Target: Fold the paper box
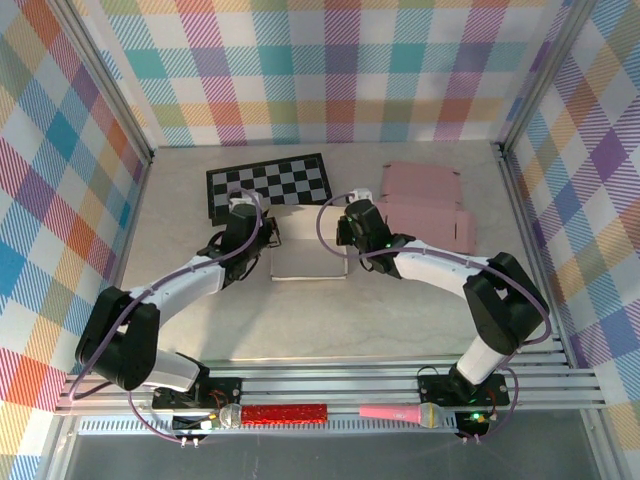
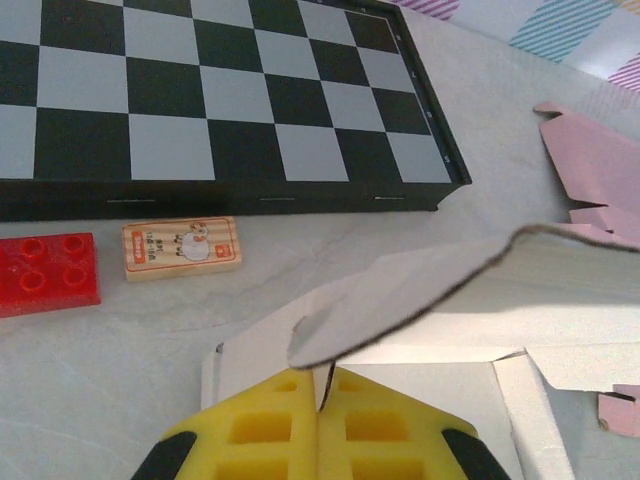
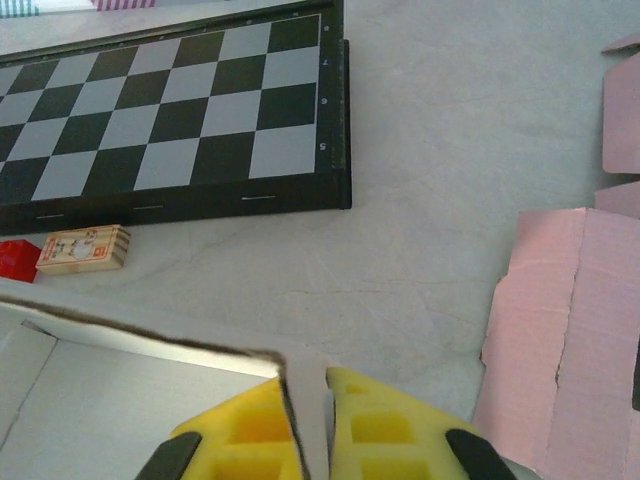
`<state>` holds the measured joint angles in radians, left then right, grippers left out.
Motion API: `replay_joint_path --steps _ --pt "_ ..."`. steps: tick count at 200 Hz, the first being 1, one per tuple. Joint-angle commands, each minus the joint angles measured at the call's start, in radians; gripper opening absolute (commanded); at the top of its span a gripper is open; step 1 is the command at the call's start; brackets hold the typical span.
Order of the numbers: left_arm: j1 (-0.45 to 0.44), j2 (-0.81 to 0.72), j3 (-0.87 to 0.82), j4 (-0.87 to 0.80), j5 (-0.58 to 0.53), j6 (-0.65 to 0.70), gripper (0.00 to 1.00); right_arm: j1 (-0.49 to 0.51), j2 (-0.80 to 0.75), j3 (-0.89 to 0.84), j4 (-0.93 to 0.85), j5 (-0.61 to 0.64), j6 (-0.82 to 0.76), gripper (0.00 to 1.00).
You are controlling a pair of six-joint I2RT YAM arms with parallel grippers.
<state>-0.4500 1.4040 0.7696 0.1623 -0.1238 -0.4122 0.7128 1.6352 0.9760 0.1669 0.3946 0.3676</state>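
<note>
While both arms reach in toward the middle of the worktop [image 1: 200, 320], you have the paper box [image 1: 308, 255] lying between them as a white, partly folded open box with raised sides. It sits just in front of the chessboard [image 1: 268, 183] and to the left of the pink cardboard sheets [image 1: 425, 205].

Your left gripper [image 2: 320, 400] is at the box's left edge, with its yellow pads pressed together on a white flap [image 2: 430, 290]. The flap rises from the pinch and curls up and over to the right, its torn-looking edge lifted off the panel below it.

Your right gripper [image 3: 310, 420] is at the box's right edge and is likewise clamped. A thin white wall of the box stands upright between its two yellow pads and runs off to the left as a raised side.

Beyond the left gripper, a red brick [image 2: 45, 272] and a small wooden tile [image 2: 182, 248] with a printed picture lie side by side on the worktop, close against the chessboard's near edge.

Down by the arm bases, a red microphone [image 1: 275, 413] and a pink microphone [image 1: 400, 412] lie on the rail, well apart from the box.
</note>
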Motion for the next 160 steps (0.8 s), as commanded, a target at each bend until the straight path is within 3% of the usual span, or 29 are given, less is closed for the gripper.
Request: replay_joint_path --steps 1,83,120,160 --pt "-0.001 -0.043 -0.034 0.158 0.045 -0.033 0.02 0.036 -0.043 -0.018 0.129 0.038 0.051 0.00" --pt "-0.001 -0.011 -0.135 0.351 0.060 -0.061 0.02 0.121 0.022 0.041 0.110 0.190 0.144 0.00" --pt "0.000 -0.012 -0.167 0.369 0.075 -0.084 0.03 0.165 0.065 0.079 0.093 0.258 0.173 0.00" --pt "-0.004 -0.033 -0.223 0.375 0.114 -0.104 0.03 0.190 0.044 0.002 0.125 0.273 0.163 0.00"
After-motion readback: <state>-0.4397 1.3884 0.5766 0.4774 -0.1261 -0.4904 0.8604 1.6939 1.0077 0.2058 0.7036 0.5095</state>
